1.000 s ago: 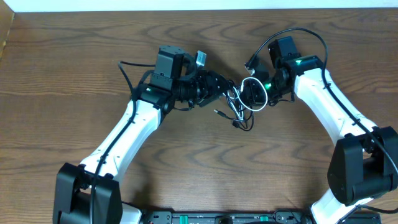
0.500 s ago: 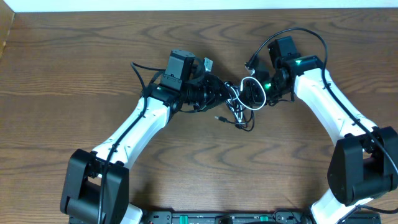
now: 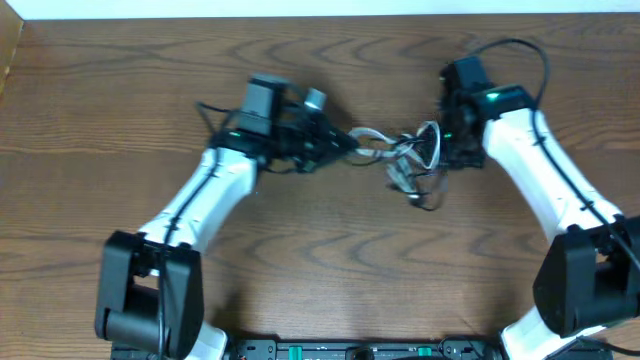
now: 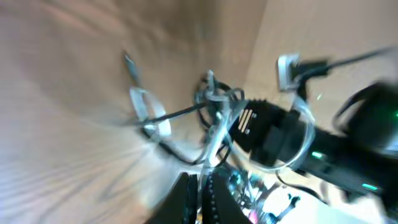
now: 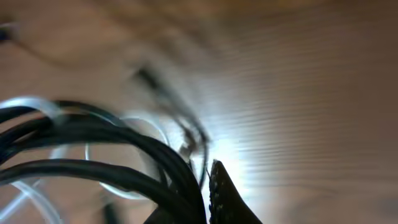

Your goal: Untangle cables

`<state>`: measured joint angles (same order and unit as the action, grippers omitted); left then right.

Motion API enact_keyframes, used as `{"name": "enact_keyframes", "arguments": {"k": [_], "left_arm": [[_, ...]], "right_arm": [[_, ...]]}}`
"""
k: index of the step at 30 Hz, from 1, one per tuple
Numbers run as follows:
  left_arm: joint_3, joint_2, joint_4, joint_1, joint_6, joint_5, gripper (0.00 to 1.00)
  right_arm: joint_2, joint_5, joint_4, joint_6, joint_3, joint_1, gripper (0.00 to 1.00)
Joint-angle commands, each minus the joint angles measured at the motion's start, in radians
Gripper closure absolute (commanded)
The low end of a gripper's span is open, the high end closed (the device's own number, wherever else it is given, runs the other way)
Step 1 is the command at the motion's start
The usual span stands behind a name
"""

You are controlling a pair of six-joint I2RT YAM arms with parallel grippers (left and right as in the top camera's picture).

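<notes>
We look down on a wooden table (image 3: pixel 120 80), dark brown with a strong grain, which fills nearly the whole overhead view. Of the room, only a pale strip (image 3: pixel 300 8) shows along the table's far edge.

The left arm (image 3: pixel 200 195) reaches in from the near left and the right arm (image 3: pixel 545 165) from the near right. Their tips face each other across the far half of the table.

The left end effector (image 3: pixel 343 147) is pressed together, and as far as we can tell it pinches the left end of the cables (image 3: pixel 405 160). The right end effector (image 3: pixel 443 148) is likewise pressed together on the bundle's right side. Both wrist views are too blurred to show exactly how the pads hold.

The cables sit between the two, drawn out left to right, so their long axis lies along the gap between the arms. The knot is just beside the right end effector, and a stretch of white cord (image 3: pixel 370 138) leads to it from the left one. The black cord (image 3: pixel 428 195) hangs in a loop on the near side of the knot.

We judge that the next pull should run outward along that left-right line, and that it could tighten the knot instead of opening it. One plug end (image 4: pixel 129 62) sticks out free in the left wrist view.
</notes>
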<state>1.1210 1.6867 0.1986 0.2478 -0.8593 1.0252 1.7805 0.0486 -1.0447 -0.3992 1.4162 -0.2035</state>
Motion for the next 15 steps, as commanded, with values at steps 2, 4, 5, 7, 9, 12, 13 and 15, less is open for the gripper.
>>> {"name": "enact_keyframes", "arguments": {"k": [2,4,5,7,9,12,13,15], "left_arm": [[0.006,-0.027,0.003,-0.076,0.061,0.092,0.93],[0.006,-0.027,0.018,-0.082,0.076,0.090,0.93],[0.006,-0.027,0.021,-0.081,0.081,0.088,0.92],[0.006,-0.027,0.021,-0.081,0.090,0.085,0.93],[0.006,-0.027,0.021,-0.081,0.098,0.085,0.93],[0.006,-0.027,0.020,-0.081,0.103,0.082,0.93],[0.006,-0.027,0.020,-0.081,0.104,0.081,0.93],[0.006,-0.027,0.020,-0.080,0.103,0.081,0.92]], "right_arm": [[0.009,-0.244,-0.009,-0.028,-0.006,0.089,0.99],[0.009,-0.154,0.009,0.050,-0.006,0.101,0.99],[0.009,-0.098,0.017,0.093,-0.006,0.101,0.99],[0.009,-0.004,0.031,0.164,-0.006,0.096,0.99],[0.009,0.058,0.036,0.216,-0.006,0.083,0.98],[0.009,0.152,0.036,0.282,-0.006,0.058,0.98],[0.008,0.174,0.036,0.297,-0.006,0.052,0.98],[0.004,0.223,0.037,0.336,-0.006,0.035,0.97]]}}
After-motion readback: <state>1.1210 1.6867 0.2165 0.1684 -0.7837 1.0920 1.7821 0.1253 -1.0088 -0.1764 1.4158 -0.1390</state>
